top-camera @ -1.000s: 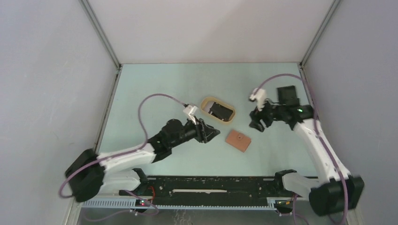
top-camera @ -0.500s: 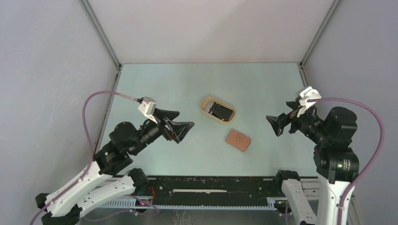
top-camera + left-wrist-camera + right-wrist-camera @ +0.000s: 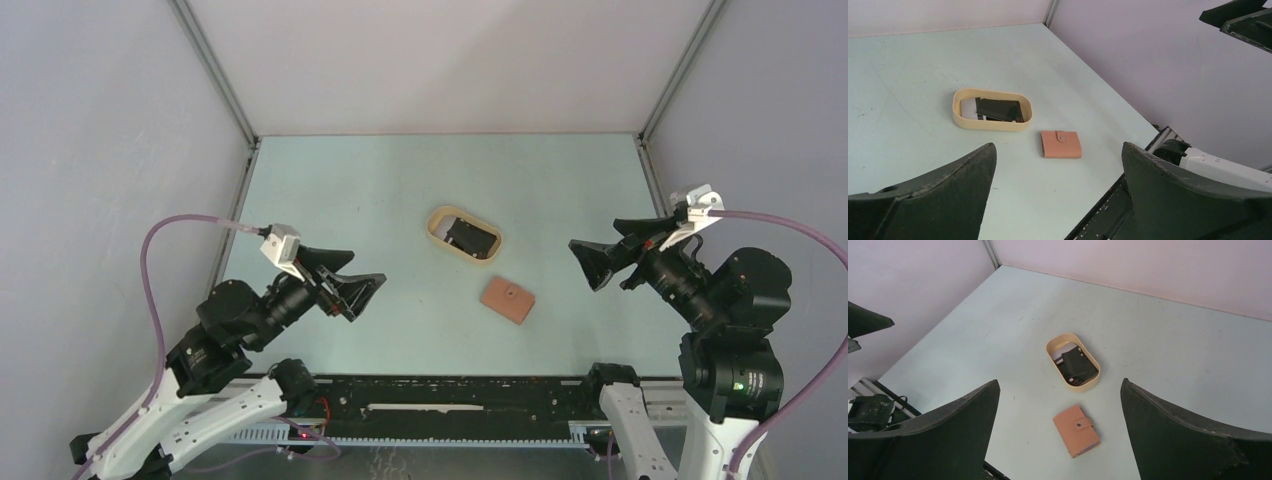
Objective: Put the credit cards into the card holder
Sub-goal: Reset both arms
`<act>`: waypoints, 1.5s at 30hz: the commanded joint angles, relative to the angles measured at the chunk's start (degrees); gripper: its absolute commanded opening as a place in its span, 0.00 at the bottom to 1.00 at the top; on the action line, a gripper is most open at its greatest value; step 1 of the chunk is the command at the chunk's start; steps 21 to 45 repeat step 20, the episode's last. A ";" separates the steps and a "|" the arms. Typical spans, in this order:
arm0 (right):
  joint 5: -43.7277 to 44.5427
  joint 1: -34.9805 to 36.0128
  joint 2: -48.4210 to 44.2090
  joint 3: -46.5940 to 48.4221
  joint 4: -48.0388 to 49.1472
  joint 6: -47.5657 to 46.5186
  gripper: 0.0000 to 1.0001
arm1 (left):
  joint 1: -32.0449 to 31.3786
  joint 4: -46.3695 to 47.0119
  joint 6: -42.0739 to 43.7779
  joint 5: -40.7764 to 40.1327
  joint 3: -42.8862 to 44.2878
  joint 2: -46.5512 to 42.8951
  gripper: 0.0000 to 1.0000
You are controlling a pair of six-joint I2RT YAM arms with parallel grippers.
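I have the left claw [image 3: 367,267] hanging above the near left part of the pale green desk [image 3: 360,180], its jaws spread wide with nothing between them. The right claw [image 3: 596,234] hangs over the right side, spread just as wide and also holding nothing. Both point in towards the middle.

The small reddish-brown leather card holder [image 3: 507,300] lies folded flat with its snap tab on top, between the two claws and nearer the right one. It touches nothing, and bare desk shows along all four of its edges.

Just beyond it, to the far left, sits the oval beige tray [image 3: 431,228], close to the card holder but apart from it. The black and whitish plastic credit cards [image 3: 471,237] lie overlapping inside its rim; I cannot count them.

The far third of the desk lies bare up to the grey walls. The black rail [image 3: 450,392] runs along the near edge, well apart from the card holder.
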 commanded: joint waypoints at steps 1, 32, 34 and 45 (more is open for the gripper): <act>0.02 -0.60 -0.32 1.03 1.21 3.31 1.00 | 0.22 -0.95 1.72 -0.95 1.73 -1.33 1.00; -0.32 -1.32 -0.72 -0.47 1.78 2.29 1.00 | 0.22 0.02 1.98 -1.11 -0.83 -2.99 1.00; -0.32 -1.32 -0.72 -0.47 1.78 2.29 1.00 | 0.22 0.02 1.98 -1.11 -0.83 -2.99 1.00; -0.32 -1.32 -0.72 -0.47 1.78 2.29 1.00 | 0.22 0.02 1.98 -1.11 -0.83 -2.99 1.00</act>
